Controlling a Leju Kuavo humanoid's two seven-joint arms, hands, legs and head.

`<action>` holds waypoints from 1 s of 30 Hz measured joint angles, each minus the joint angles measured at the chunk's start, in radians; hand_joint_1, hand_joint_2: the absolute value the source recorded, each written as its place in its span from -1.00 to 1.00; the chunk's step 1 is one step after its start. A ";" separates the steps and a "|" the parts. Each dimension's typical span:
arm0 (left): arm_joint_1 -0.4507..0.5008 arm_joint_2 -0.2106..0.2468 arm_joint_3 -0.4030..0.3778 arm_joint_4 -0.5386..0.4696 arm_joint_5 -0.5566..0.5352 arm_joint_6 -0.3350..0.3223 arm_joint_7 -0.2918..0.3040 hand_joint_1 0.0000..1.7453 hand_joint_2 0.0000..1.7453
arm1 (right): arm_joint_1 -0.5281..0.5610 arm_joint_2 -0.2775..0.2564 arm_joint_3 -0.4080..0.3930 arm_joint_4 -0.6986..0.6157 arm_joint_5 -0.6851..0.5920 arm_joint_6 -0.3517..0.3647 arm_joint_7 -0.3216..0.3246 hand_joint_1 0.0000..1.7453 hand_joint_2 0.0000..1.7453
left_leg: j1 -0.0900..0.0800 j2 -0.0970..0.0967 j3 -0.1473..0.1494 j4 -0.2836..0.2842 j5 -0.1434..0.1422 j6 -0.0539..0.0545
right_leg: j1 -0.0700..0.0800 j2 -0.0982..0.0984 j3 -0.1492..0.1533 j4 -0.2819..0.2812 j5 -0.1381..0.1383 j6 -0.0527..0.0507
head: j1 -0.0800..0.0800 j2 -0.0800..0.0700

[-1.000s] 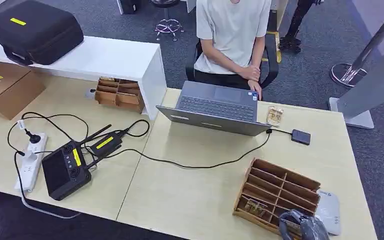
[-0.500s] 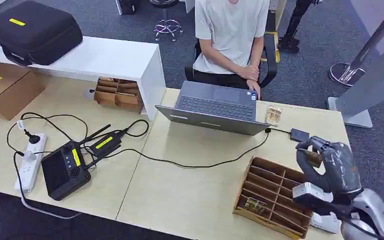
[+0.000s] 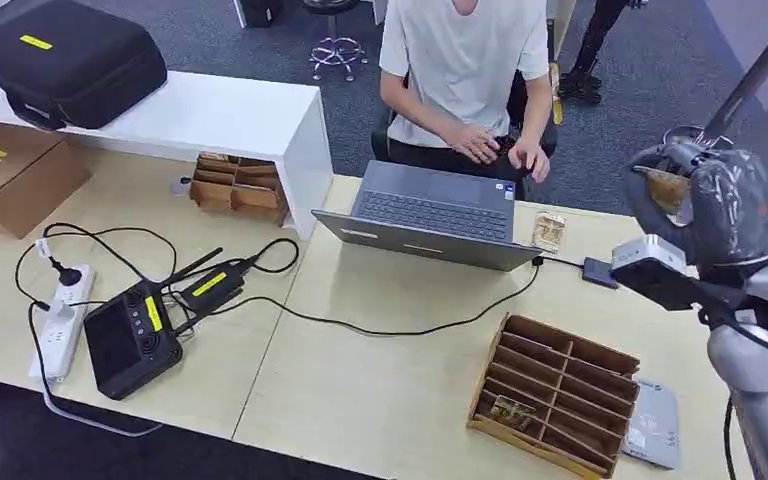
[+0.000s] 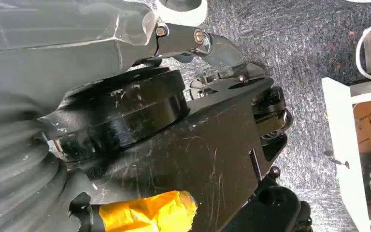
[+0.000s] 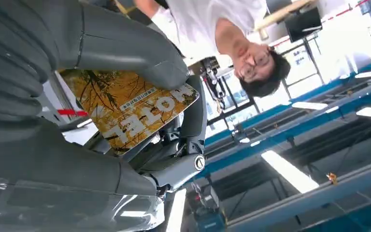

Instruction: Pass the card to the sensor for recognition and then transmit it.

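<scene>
1. The right hand [image 3: 705, 205] is at the right of the frame, high over the pale wooden worktop [image 3: 390, 390].
2. Its fingers [image 5: 125, 48] are clamped on the yellow hotel card [image 5: 125, 108].
3. I cannot tell how the left hand's fingers are.

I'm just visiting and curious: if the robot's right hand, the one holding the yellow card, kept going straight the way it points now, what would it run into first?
Probably the seated person. The right hand, raised above the table, grips the card, and its wrist view looks along the fingers toward that person. Depth is unclear; the way between looks free.
</scene>
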 joint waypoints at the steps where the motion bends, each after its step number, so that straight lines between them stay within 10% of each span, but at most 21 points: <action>1: 0.000 0.001 0.000 0.000 -0.003 -0.002 0.000 -1.00 1.00 | -0.027 0.009 0.008 0.013 0.010 -0.003 0.011 1.00 1.00 | 0.000 0.000 0.000 0.000 0.000 0.000 | 0.000 0.000 0.000 0.000 0.000 0.000 | 0.000 0.000; 16: -0.007 0.022 -0.028 0.000 -0.080 -0.048 0.008 -1.00 1.00 | -0.417 0.260 0.207 0.519 0.331 -0.066 0.188 1.00 1.00 | 0.001 0.000 0.000 0.000 0.001 -0.002 | 0.000 0.000 -0.001 0.002 0.001 -0.001 | 0.000 0.000; 30: -0.007 0.024 -0.029 -0.001 -0.080 -0.049 0.008 -1.00 1.00 | -0.453 0.306 0.248 0.622 0.333 -0.075 0.189 1.00 1.00 | 0.001 -0.002 0.000 0.000 0.001 -0.002 | 0.000 -0.002 -0.001 0.002 0.001 -0.001 | 0.000 0.000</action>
